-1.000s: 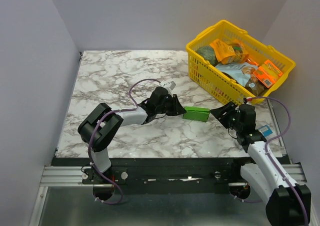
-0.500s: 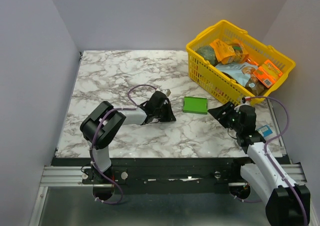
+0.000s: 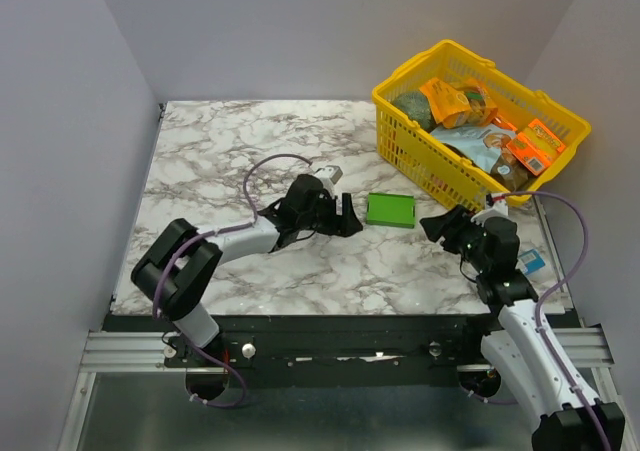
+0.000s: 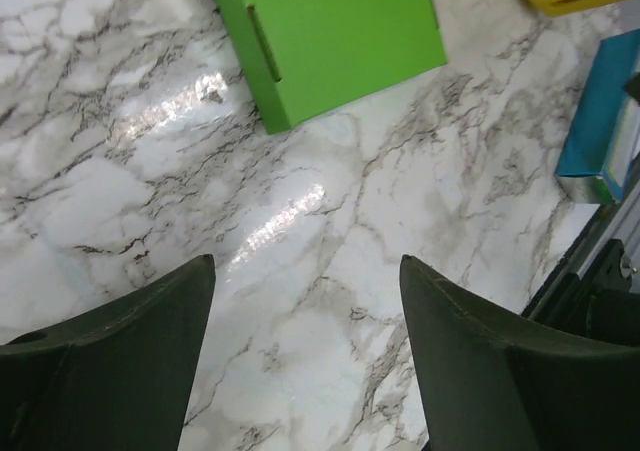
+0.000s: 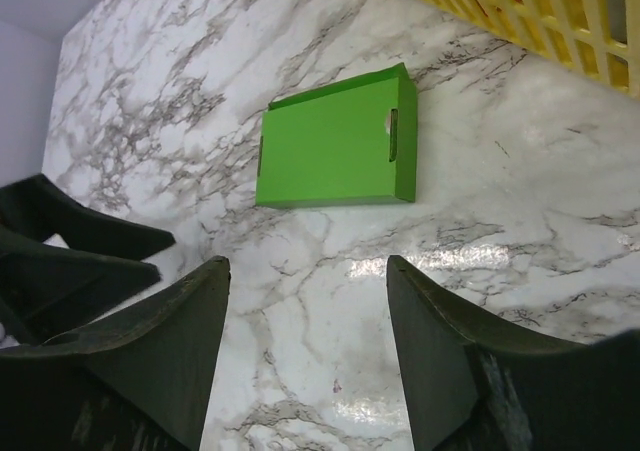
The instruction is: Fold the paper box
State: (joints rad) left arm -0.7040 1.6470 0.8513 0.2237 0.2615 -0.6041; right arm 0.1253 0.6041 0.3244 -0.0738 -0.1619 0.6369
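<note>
The left fingers (image 4: 120, 351) are spread wide with nothing gripped, just beside the paper box (image 3: 390, 210) but apart from it. The right fingers (image 5: 440, 351) are also parted wide and nothing is held. The box, closed, is laid flat on the marble desk (image 3: 220, 151) between them.

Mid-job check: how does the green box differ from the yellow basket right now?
The paper box is small, flat and closed; the yellow basket is far larger, open-topped and holds packs. The box's faces are plain card; the basket's walls are a lattice. The box lies between the left gripper and right gripper; the basket sits at the far right. Neither is gripped.
</note>
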